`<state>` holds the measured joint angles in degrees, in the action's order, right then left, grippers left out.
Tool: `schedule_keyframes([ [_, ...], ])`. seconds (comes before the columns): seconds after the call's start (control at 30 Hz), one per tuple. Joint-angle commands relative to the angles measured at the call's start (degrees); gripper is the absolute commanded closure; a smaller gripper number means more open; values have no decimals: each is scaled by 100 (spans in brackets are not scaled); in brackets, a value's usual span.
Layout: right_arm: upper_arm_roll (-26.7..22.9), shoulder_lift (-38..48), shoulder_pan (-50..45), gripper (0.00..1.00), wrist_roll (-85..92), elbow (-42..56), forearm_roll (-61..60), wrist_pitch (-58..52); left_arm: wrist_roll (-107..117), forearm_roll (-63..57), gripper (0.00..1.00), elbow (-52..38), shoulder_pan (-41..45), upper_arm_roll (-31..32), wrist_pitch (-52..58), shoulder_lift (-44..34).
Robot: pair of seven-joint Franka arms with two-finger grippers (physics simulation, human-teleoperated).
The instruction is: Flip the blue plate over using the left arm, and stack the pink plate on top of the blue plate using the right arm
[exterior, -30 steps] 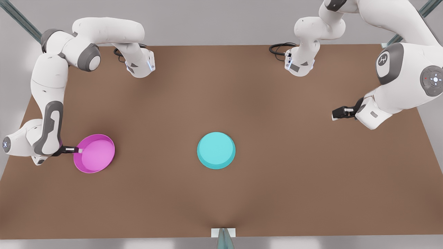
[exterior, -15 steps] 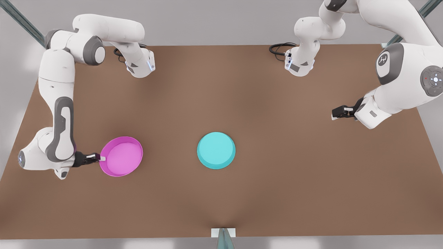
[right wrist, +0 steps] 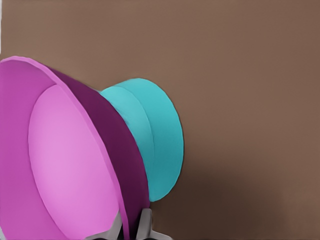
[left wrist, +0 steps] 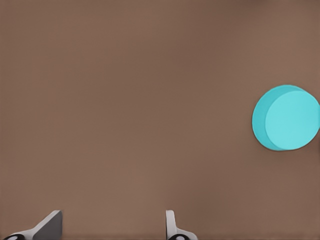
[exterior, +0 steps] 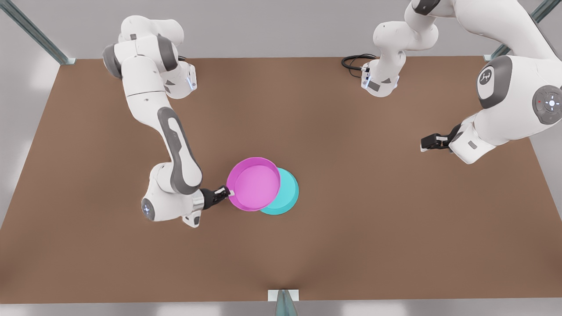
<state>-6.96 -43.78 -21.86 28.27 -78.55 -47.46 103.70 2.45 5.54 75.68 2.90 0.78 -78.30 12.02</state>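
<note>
The blue plate lies near the middle of the brown table, flat bottom up. The pink plate hangs open side up, covering the blue plate's side toward the front view's left. My right gripper is shut on the pink plate's rim, on the side toward the front view's left. My left gripper waits at the front view's right, above the table, open with nothing between its fingers.
Both arm bases stand at the table's back edge, with a black cable coiled beside the one on the front view's right. A small bracket sits at the middle of the front edge.
My right gripper has carried the pink plate from the table's side at the front view's left toward the right, until it overlaps the blue plate. The left arm has not moved.
</note>
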Motion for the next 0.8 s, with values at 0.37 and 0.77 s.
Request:
schedule_keyframes([
  [0.37,2,-403,-670,0,-2713,94,-414,1398,-25,9,0,-9,9,10,34,11],
  [0.77,-1659,344,788,0,-2651,1780,1888,-2600,54,-9,0,-18,17,18,157,11],
])
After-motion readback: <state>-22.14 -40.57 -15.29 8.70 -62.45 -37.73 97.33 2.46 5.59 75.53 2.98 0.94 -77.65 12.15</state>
